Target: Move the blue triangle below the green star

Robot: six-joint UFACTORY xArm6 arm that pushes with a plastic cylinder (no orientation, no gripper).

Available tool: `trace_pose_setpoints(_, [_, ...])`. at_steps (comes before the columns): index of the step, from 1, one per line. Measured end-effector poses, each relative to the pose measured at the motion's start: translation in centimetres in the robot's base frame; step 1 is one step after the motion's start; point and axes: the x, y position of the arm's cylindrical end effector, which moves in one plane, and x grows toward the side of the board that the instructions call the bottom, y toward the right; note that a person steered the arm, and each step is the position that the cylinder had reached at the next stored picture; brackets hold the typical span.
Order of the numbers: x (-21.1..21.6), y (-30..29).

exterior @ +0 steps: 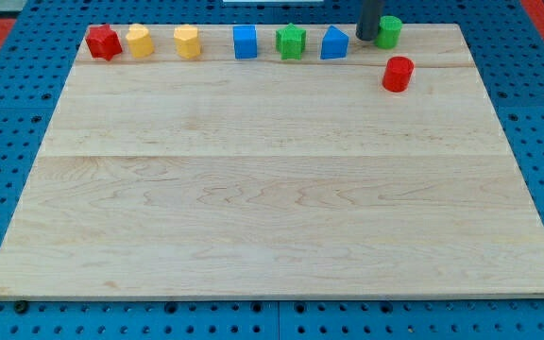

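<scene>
While my tip point(365, 38) rests at the upper right of the frame between the blue triangle point(334, 43) and a green cylinder point(388, 31), having no fingers, the green star point(291, 42) sits just left of the triangle on the worktop point(272, 189).

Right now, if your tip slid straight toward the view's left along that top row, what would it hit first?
Probably the blue triangle. My tip sits just to its right, beside the green cylinder. The green star comes after it. Depth is hard to judge, so I might pass slightly behind.
</scene>
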Motion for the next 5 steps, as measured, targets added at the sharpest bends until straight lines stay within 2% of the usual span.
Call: trace_pose_setpoints(5, [2.2, -8.7])
